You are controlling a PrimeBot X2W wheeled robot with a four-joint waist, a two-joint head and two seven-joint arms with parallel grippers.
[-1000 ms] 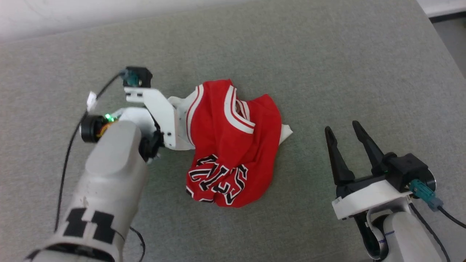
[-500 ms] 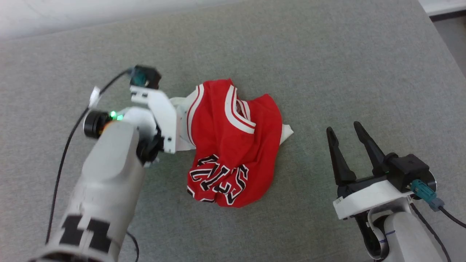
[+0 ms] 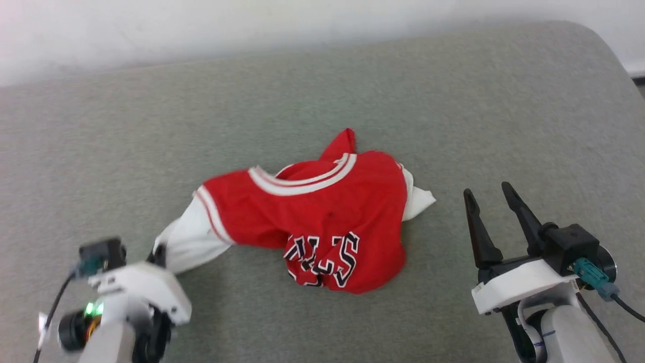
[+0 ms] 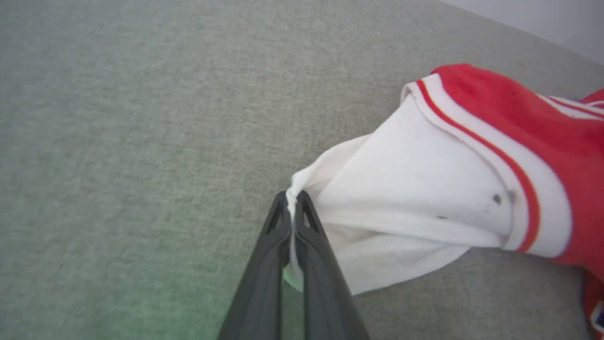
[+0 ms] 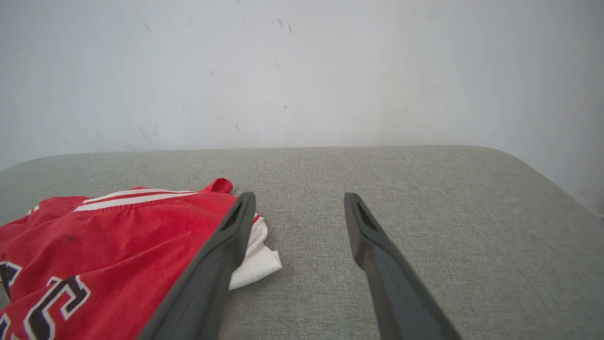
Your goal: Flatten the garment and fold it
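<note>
Red jersey cloth makes up most of the garment (image 3: 322, 217), a basketball-style shirt. It lies crumpled near the middle of the grey woven surface (image 3: 352, 101), bunched into soft humps. Its black, white-outlined lettering (image 3: 325, 254) is creased and partly tucked under at the near edge. Red-and-white striped trim (image 3: 302, 179) curves across the top of the heap. One white sleeve (image 4: 424, 189) is drawn out in a taut cone toward the robot's left. At the tip of that cone the left gripper (image 4: 293, 198) is clenched on the sleeve's hem, a thin fold of white cloth pinched between its dark tapered fingers. The other white sleeve (image 3: 418, 199) pokes out limp on the opposite side, near the right gripper (image 3: 487, 189), whose fingers stand spread with nothing between them.

Flattening looks barely begun, with one side being pulled out of the heap. The next move likely calls for the right gripper to take the opposite sleeve or shoulder so that both arms can stretch the shirt. That means a low pinch on the slack cloth, and the matte, felt-like surface may drag on it. A pale wall (image 5: 283, 71) rises behind the surface's rounded far edge.
</note>
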